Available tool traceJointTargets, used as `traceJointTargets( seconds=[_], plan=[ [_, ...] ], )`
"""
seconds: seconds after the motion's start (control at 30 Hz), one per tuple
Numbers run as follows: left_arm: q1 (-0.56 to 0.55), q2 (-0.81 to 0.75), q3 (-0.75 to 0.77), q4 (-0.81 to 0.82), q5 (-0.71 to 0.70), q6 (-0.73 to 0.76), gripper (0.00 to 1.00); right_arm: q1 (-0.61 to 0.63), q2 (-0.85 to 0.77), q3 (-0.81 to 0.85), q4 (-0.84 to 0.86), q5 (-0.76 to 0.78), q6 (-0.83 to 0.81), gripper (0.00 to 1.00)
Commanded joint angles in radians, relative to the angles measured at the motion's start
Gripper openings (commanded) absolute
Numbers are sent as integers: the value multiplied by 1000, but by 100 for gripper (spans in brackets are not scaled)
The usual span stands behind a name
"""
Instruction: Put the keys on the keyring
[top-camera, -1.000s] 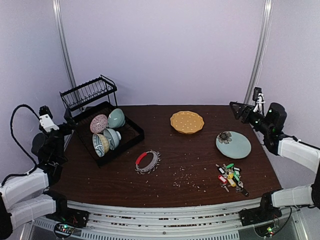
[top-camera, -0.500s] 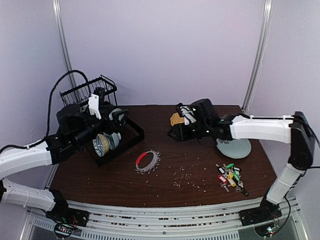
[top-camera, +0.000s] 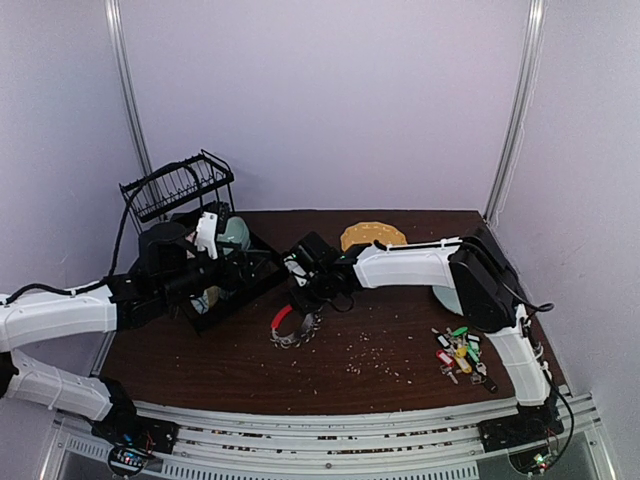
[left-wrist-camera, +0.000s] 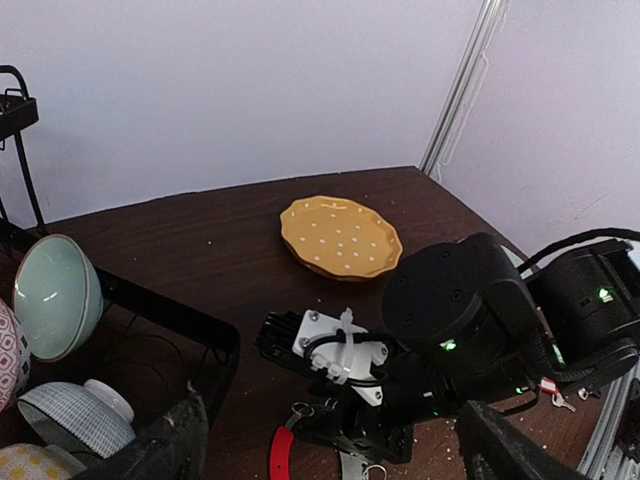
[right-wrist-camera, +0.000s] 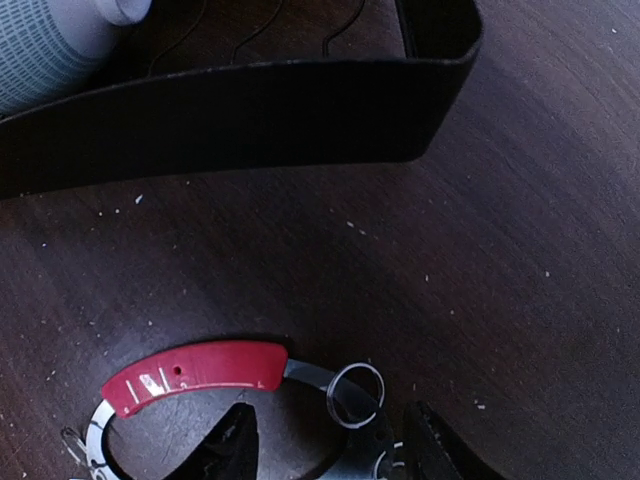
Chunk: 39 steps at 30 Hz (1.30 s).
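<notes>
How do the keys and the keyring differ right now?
The keyring lies mid-table by the dish rack; the keys lie near the front right corner. The keyring is one red-arced ring; the keys are a heap with coloured tags. The right gripper hangs open over the keyring, none near the keys. Both lie ungripped.

keyring (right-wrist-camera: 200, 368) cropped at bottom edge, keys (top-camera: 460, 352) tiny

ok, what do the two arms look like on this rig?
White shell links and chunky black joint housings on both. The left arm has a white block at its wrist and a looping black cable. The right arm shows small green lights on its black joints. Jaws are dark.
</notes>
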<state>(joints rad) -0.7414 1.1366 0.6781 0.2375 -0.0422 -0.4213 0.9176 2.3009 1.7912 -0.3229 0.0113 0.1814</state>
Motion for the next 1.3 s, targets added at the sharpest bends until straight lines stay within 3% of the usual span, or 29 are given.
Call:
traceJointTargets(
  seconds=[0.0,0.2,0.37,0.83,0.97,1.07,1.27],
  plan=[
    [0,20,6,13,-6,7,90,0,35,67,-60,-7,-41,52],
    [-1,23,15,3,-7,11,91,1,38,50,-51,63,-45,38],
    [-2,21,15,0,-13,18,91,1,44,52,-32,33,-59,28],
    [-2,13,16,-15,-31,32,92,1,81,105,-57,57,-78,20],
    [-1,1,10,-12,-35,36,92,0,85,108,-64,68,-83,10],
    [-2,-1,9,-15,-39,39,92,0,84,115,-79,68,-82,13],
    [-1,-10,9,-19,-39,39,92,0,85,117,-87,102,-79,11]
  ],
)
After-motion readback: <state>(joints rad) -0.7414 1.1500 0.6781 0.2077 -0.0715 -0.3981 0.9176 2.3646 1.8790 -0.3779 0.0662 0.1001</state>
